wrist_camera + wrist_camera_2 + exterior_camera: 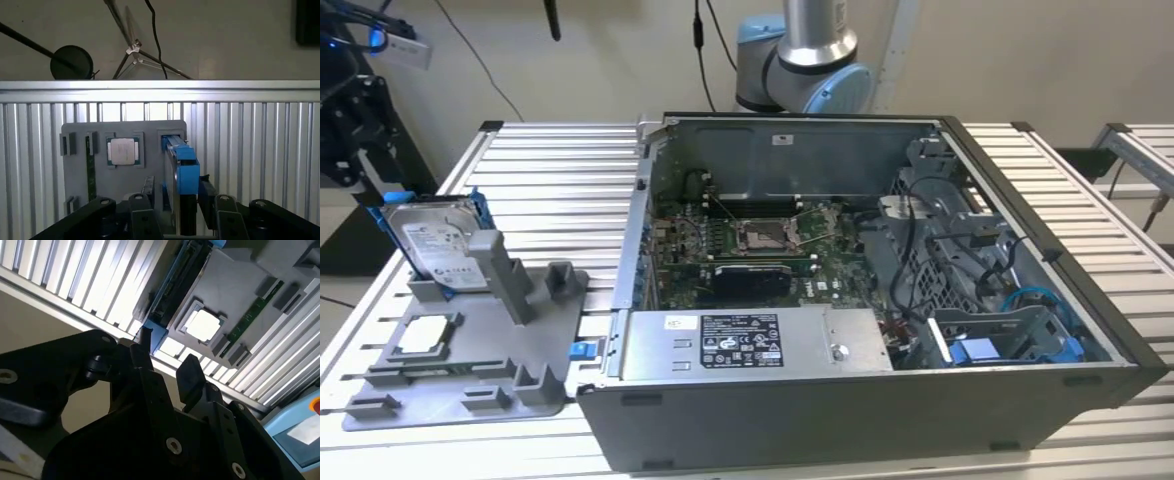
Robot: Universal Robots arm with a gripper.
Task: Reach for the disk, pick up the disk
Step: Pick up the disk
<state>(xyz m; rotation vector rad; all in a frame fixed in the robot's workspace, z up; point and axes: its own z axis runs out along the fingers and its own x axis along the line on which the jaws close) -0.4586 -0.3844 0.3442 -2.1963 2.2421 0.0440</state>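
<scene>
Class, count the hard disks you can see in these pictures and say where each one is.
1. The disk stands on edge in the grey holder at the exterior view's left, outside the case. The case's blue bay may hide another.

Silver disk [438, 240] with white label [450, 262] and bright blue rails [185, 170], ribbed silver table [554, 180], grey holder [480, 385], my black fingers [144, 217].

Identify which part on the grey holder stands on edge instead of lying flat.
The disk, with blue side rails, stands on edge; the square silver chip lies flat.
</scene>
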